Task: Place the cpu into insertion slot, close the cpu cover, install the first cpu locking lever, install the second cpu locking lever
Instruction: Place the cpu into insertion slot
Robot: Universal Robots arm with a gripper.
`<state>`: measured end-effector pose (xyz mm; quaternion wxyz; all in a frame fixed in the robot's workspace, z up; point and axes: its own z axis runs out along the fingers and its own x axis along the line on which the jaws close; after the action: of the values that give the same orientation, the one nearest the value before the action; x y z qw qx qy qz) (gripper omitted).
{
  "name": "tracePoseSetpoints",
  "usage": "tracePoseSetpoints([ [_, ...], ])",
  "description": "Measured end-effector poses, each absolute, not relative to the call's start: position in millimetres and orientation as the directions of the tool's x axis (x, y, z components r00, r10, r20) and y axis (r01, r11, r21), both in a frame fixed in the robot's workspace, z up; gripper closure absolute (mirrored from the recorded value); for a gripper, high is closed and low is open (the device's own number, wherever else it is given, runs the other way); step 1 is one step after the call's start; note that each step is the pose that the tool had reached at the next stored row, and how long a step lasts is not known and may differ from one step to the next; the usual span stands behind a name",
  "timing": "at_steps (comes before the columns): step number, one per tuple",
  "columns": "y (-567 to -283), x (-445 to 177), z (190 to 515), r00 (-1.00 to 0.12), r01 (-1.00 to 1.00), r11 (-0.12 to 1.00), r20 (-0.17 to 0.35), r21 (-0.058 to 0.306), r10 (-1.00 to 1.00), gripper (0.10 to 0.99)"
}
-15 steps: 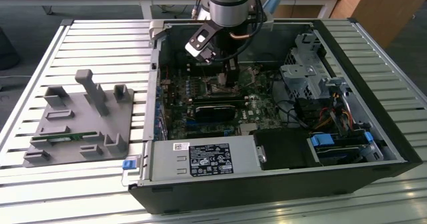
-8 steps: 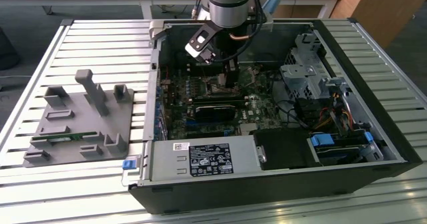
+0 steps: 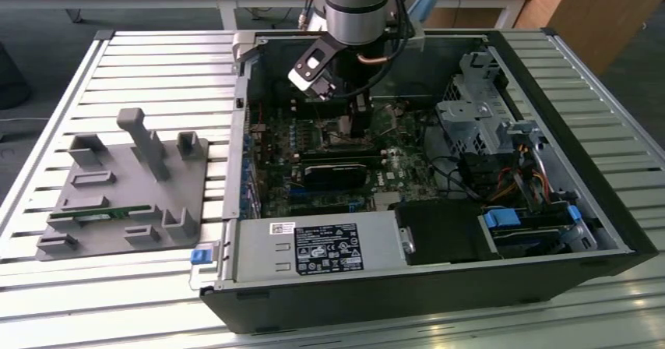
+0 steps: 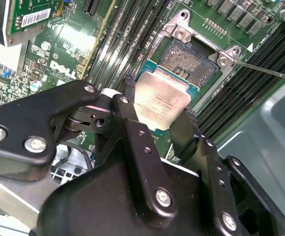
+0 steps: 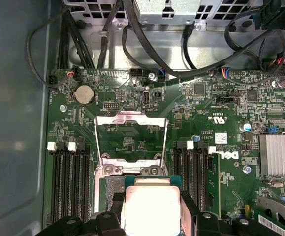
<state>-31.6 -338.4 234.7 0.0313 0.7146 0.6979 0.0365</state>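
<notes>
My gripper [image 4: 158,110] is shut on the cpu [image 4: 162,98], a small square chip with a dull silver top, held by its edges between two black fingers [image 4: 127,115]. The cpu hangs over the near edge of the insertion slot [image 4: 189,59], a dark square socket with a silver rim on the green board; I cannot tell if they touch. In the first wrist view the cpu [image 5: 151,209] sits between the fingers [image 5: 189,209], and the cpu cover [image 5: 131,118] stands swung open beyond the socket. In the exterior view the gripper [image 3: 351,123] reaches down into the open case.
A thin metal lever [image 4: 265,72] sticks out from the socket's corner. Long black memory slots [image 5: 68,187] flank the socket, with a finned heat sink [image 5: 280,155] to one side. The case holds a power supply [image 3: 317,248] and drive cage [image 3: 473,123]. A grey fixture [image 3: 124,185] lies at the exterior view's left.
</notes>
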Motion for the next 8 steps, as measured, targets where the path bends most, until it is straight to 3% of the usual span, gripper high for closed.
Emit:
tracePoseSetpoints([
  [8, -338.4, -31.6, 232.6, 0.026, 0.995, -0.027, 0.008, 0.094, 1.0, 0.553],
])
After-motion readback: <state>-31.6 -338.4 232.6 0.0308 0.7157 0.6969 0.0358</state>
